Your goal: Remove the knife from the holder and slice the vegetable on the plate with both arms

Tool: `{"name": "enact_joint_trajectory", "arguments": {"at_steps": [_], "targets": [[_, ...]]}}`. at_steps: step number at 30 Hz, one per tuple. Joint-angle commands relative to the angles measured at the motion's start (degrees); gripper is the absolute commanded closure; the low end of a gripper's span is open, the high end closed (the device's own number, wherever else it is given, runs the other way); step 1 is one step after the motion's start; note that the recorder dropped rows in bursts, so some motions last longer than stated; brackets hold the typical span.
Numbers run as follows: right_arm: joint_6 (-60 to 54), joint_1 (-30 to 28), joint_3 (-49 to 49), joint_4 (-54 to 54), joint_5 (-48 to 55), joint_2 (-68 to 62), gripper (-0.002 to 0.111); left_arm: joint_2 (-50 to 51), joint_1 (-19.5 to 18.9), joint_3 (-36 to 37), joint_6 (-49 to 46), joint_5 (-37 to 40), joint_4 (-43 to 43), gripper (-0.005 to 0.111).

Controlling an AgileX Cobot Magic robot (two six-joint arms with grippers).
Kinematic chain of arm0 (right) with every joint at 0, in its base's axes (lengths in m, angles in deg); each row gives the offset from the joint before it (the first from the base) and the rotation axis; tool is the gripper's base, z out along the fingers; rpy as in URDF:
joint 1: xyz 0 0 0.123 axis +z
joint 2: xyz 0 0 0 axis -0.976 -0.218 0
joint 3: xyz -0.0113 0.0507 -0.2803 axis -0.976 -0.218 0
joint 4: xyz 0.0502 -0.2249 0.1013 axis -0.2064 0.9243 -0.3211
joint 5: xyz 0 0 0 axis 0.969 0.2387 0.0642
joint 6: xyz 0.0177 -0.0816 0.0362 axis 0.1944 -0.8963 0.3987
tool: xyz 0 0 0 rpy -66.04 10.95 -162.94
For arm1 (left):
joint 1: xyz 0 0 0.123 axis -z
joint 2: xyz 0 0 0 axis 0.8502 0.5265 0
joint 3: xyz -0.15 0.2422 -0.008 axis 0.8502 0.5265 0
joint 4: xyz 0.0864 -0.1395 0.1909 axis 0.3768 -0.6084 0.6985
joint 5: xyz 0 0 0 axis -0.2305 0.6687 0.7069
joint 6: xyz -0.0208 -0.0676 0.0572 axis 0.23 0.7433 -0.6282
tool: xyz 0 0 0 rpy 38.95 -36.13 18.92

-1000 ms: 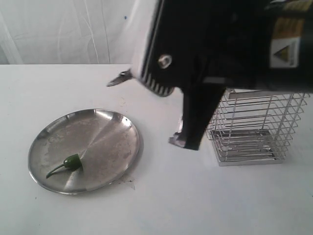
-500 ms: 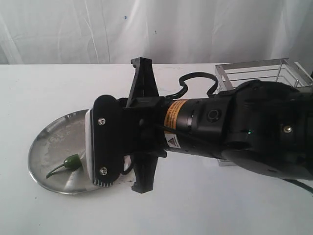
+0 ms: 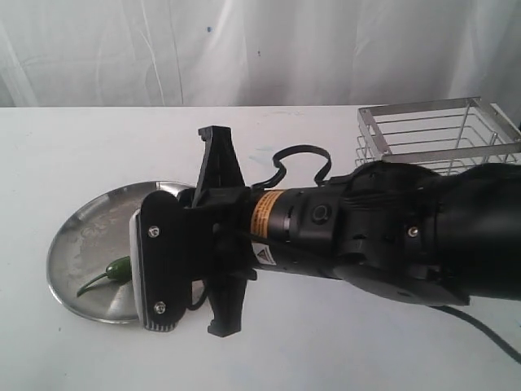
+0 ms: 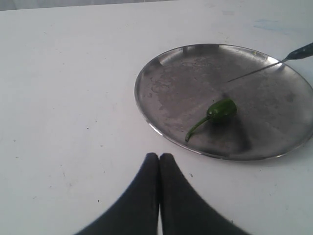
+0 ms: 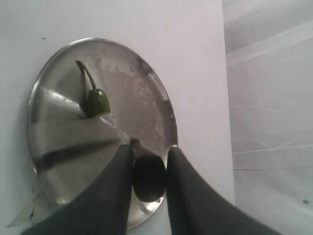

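Orange label: a band round the black cylindrical link of my right arm (image 3: 342, 244), at (image 3: 262, 214); its print is too small for me to read.
Warning sign: a white sticker with a black triangle (image 3: 262, 255), just below that band.
Readable words, numbers, brands: none, in any of my three views.
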Motion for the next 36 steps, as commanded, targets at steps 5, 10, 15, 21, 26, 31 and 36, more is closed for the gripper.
{"name": "enact_joint_trajectory", "arguments": {"at_steps": [5,10,15,21,26,31,36], "targets": [[-1.0,0.1,-0.2,-0.1,2.0,-4.4,0.108,-0.2,-0.1,0.0,-0.1,-0.1,-0.3,0.107],[-0.9,0.1,-0.2,-0.1,6.1,-6.9,0.108,-0.2,-0.1,0.0,-0.1,-0.1,-0.3,0.107],[-0.9,0.1,-0.2,-0.3,6.2,-8.9,0.108,-0.2,-0.1,0.0,-0.1,-0.1,-0.3,0.107],[1.2,0.0,-0.2,-1.0,4.9,-12.1,0.108,-0.2,-0.1,0.0,-0.1,-0.1,-0.3,0.107],[2.2,0.0,-0.2,-1.6,4.9,-15.4,0.108,-0.2,-0.1,0.0,-0.1,-0.1,-0.3,0.107],[6.5,0.0,0.0,-2.4,4.6,-16.2,0.108,-0.2,-0.1,0.0,-0.1,-0.1,-0.3,0.107],[12.8,0.0,0.8,-2.5,5.3,-16.2,0.098,-0.2,-0.1,0.0,-0.1,-0.1,-0.3,0.107]]}}
